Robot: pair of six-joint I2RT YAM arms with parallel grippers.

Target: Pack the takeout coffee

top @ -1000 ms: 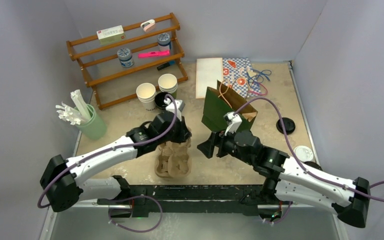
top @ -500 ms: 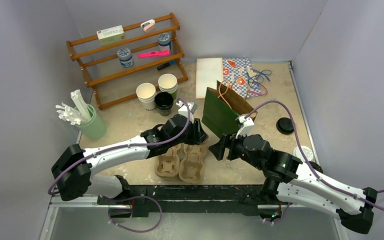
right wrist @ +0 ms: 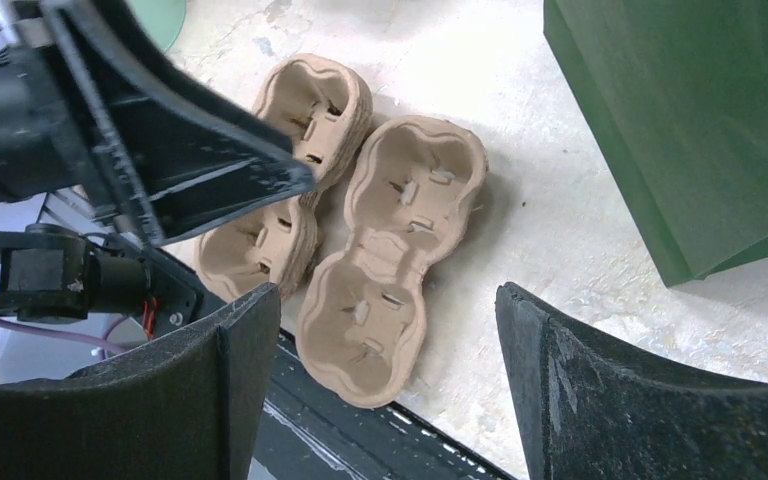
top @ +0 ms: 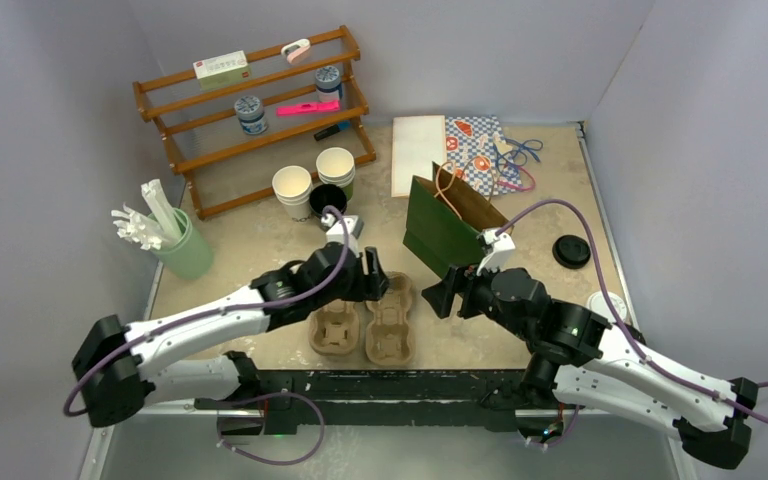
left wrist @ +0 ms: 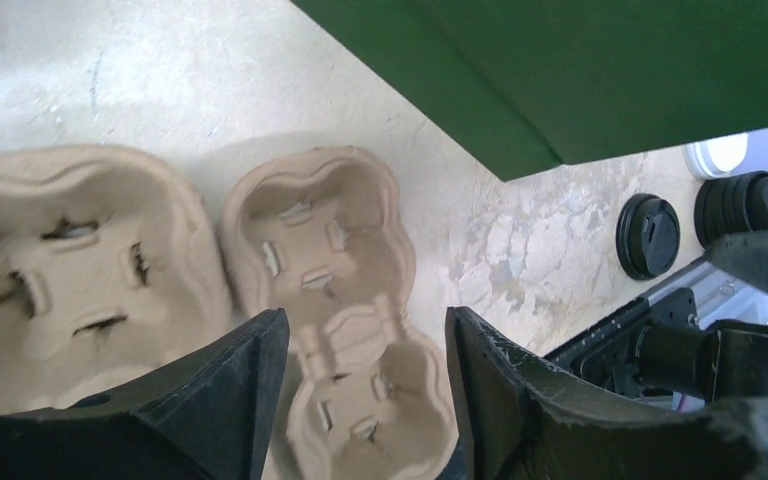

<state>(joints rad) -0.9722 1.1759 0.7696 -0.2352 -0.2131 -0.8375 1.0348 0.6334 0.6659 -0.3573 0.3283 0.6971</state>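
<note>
The takeout coffee is not in view; no lidded green cup shows. Two brown pulp cup carriers lie side by side near the front edge, the left one point(top: 335, 330) and the right one point(top: 388, 320). My left gripper point(top: 373, 272) point(left wrist: 365, 318) hovers open over the right carrier point(left wrist: 335, 250), holding nothing. The right gripper point(top: 440, 293) point(right wrist: 385, 292) is open and empty just right of that same carrier point(right wrist: 392, 250). An upright dark green paper bag point(top: 448, 222) point(left wrist: 610, 70) point(right wrist: 700, 120) stands behind both grippers.
Lidless paper cups point(top: 292, 190) point(top: 335, 165) and a black cup point(top: 327, 200) stand by the wooden rack point(top: 250, 110). A green utensil holder point(top: 185, 250) is at the left. A black lid point(top: 571, 250) and a white lid point(top: 608, 305) lie at the right. Flat bags point(top: 418, 155) lie at the back.
The left gripper carried one carrier off the stack to the right, opened and let it go, then drew back a little. The right arm shifted slightly right.
</note>
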